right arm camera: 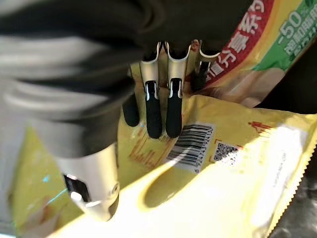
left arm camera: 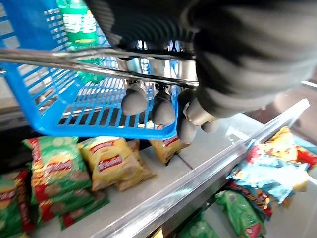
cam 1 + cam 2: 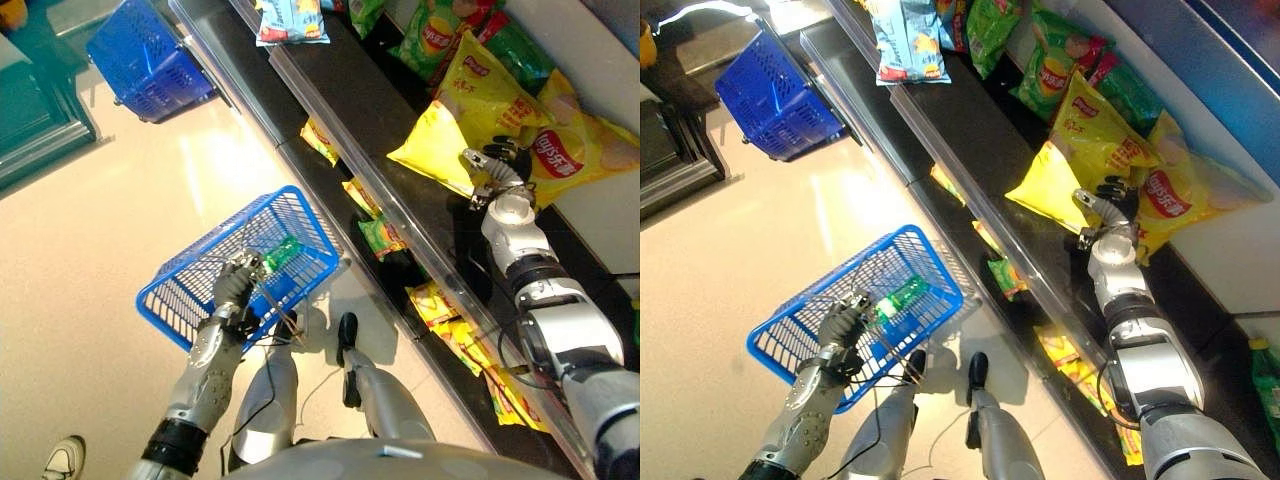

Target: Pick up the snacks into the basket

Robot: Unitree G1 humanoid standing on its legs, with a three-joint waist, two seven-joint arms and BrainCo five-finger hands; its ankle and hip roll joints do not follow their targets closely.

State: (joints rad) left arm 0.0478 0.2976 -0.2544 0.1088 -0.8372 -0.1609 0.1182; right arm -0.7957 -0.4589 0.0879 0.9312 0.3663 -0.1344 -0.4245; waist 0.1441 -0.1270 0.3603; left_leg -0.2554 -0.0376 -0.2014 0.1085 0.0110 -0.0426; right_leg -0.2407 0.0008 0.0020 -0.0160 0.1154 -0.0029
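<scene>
L hand (image 3: 238, 283) curled round wire handle of basket (image 3: 190, 280), green bottle (image 3: 281, 252) already inside. R hand (image 3: 497, 165) over yellow chip bag (image 3: 470, 110) on shelf, fingers (image 1: 154, 116) straight, not yet gripping. Step: reach for bag; next needs closing on its edge, carry to basket

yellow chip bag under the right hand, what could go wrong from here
The right hand has straight fingers lying on the yellow chip bag, not curled round it, so the slick bag may slide away. It overlaps a second yellow bag, which might drag along. The blue basket hangs tilted from the left hand; its green bottle could roll.
</scene>
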